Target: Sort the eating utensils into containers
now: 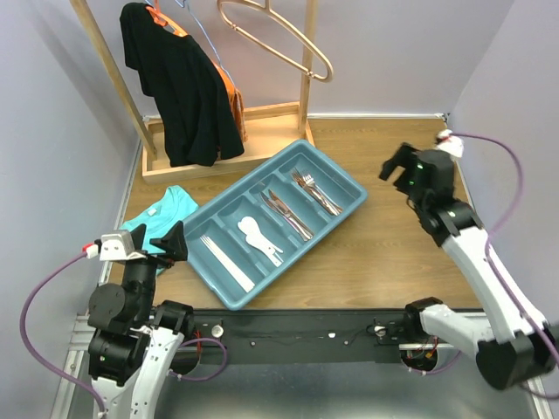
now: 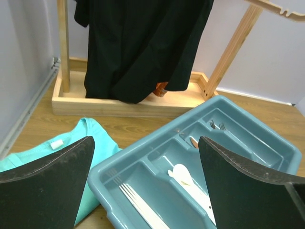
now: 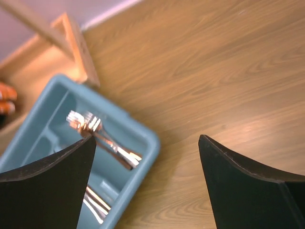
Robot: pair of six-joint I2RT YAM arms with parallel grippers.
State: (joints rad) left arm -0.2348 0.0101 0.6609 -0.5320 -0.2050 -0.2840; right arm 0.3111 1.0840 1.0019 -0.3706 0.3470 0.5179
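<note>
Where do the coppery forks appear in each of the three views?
Top external: forks in the tray's upper-right compartment, near centre.
Left wrist: only tines show, right of centre.
Right wrist: forks left of centre, at the tray's corner.
Shared landmark: the teal tray.

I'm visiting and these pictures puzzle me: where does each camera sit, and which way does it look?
Top external: fixed above and behind the robot, looking down on the tray; left arm and right arm show, with left gripper and right gripper.
Left wrist: on the left arm, looking across the tray toward the black garment; its fingers show.
Right wrist: on the right arm, looking down at the tray's end; its fingers show.
Shared: both wrist views catch the forks.
</note>
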